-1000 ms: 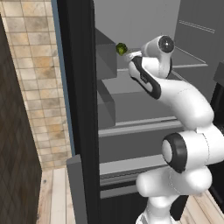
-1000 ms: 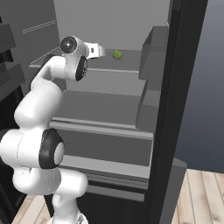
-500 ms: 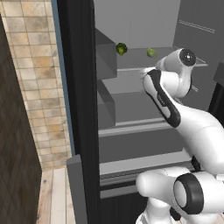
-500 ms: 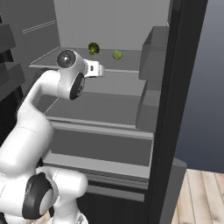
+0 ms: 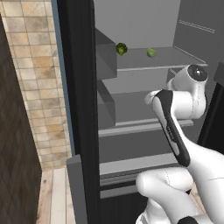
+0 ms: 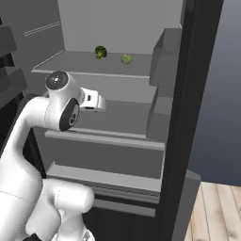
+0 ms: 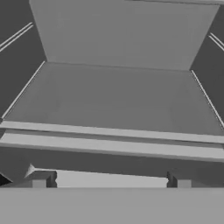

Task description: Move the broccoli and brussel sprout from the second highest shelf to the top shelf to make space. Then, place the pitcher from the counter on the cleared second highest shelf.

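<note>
The gripper [image 7: 109, 179], jaws standing wide apart and holding nothing, is hovering just outside the open fridge, level with the second highest shelf [image 7: 113, 144], whose thick pale front rim is running across the hand view with a bare grey panel behind it. In the right base view the white hand [image 6: 92, 101] is pointing in at that same shelf [image 6: 106, 140], while the arm's bulk is rising from below. Above and farther in, the broccoli [image 6: 100, 52] and the brussel sprout [image 6: 126, 59] are sitting near each other, apart and not touching, on the top shelf [image 6: 89, 74]; the left base view is showing the same pair, broccoli [image 5: 121, 48] nearer the left wall, brussel sprout [image 5: 151, 53] to its right, on the top shelf [image 5: 153, 68]. Judging from how things lie, the clearing is done and the pitcher is what remains; it and the counter are outside these views. To do that step well, the hand should be drawing straight back clear of the shelf rim and door bins before any swing, keeping the jaws parted, and approaching the jug at its rounded body
</note>
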